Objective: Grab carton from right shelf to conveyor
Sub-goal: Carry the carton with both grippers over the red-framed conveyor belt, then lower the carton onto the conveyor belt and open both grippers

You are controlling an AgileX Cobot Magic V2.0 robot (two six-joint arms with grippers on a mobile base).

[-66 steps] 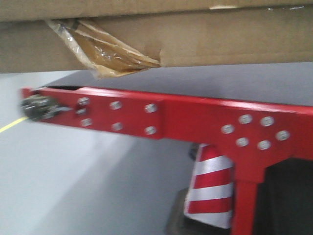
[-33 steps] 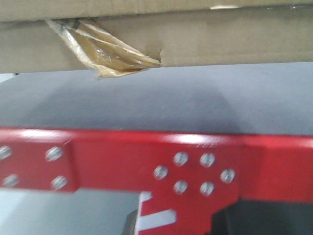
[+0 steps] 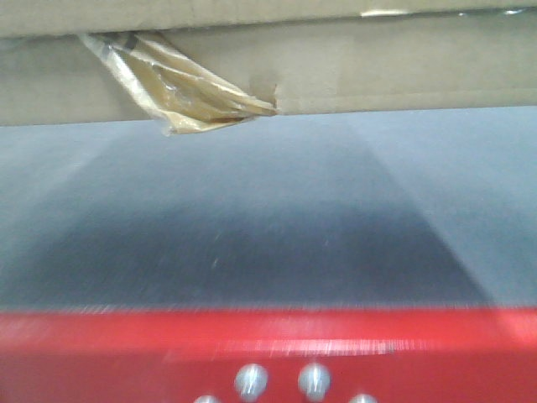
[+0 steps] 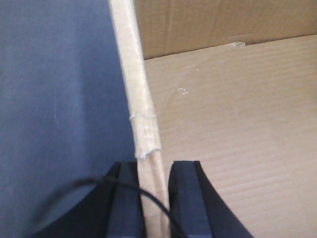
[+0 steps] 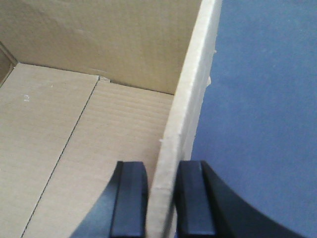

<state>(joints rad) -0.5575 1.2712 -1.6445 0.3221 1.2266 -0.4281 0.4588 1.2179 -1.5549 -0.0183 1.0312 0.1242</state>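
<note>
Navy conveyor (image 3: 252, 227) underlies carton (image 3: 377, 67) clamped by left claw (image 4: 153, 173) and right claw (image 5: 162, 173).

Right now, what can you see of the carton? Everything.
The carton is plain brown corrugated cardboard, open-topped, its inside bare where visible, with floor flaps meeting at a seam. A ragged wad of yellowish tape hangs off its lower front edge. The left gripper and right gripper each pinch an upright side wall. It sits over the conveyor; whether it touches the belt is unclear.
</note>
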